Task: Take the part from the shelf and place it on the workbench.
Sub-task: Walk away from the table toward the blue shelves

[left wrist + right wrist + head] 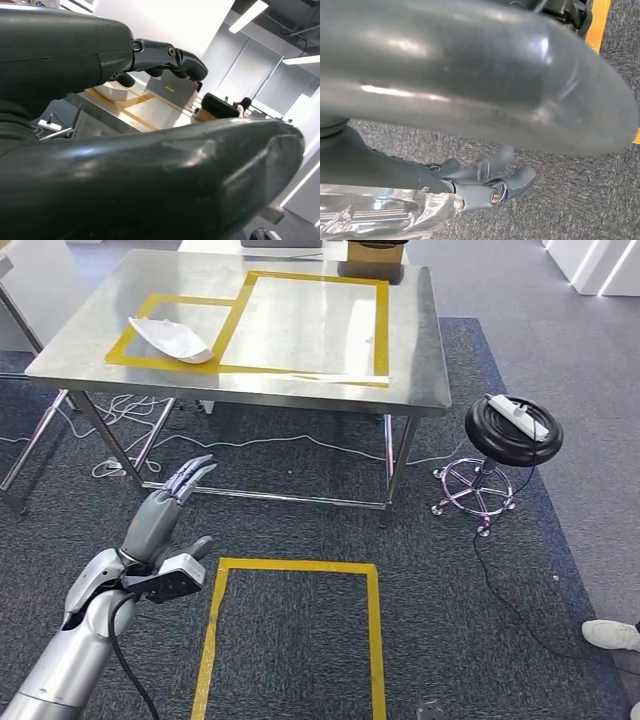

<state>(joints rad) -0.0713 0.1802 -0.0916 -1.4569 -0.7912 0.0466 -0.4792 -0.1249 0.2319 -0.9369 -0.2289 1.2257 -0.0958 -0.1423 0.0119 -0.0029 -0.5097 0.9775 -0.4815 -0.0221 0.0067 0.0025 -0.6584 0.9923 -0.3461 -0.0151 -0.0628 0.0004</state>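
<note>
White curved plastic part (pixel 172 338) lying on steel surface (pixel 407 350), inside yellow tape | left robot hand (pixel 162 515) hanging open, empty | right robot hand (pixel 486 180) empty, fingers loosely spread | placing looks done, next: retreating.

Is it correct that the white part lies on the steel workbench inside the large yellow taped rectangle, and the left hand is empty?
Not quite. The head view shows the white part lying on the steel workbench inside the small yellow taped rectangle, left of the large one. The left hand is indeed empty.
</note>
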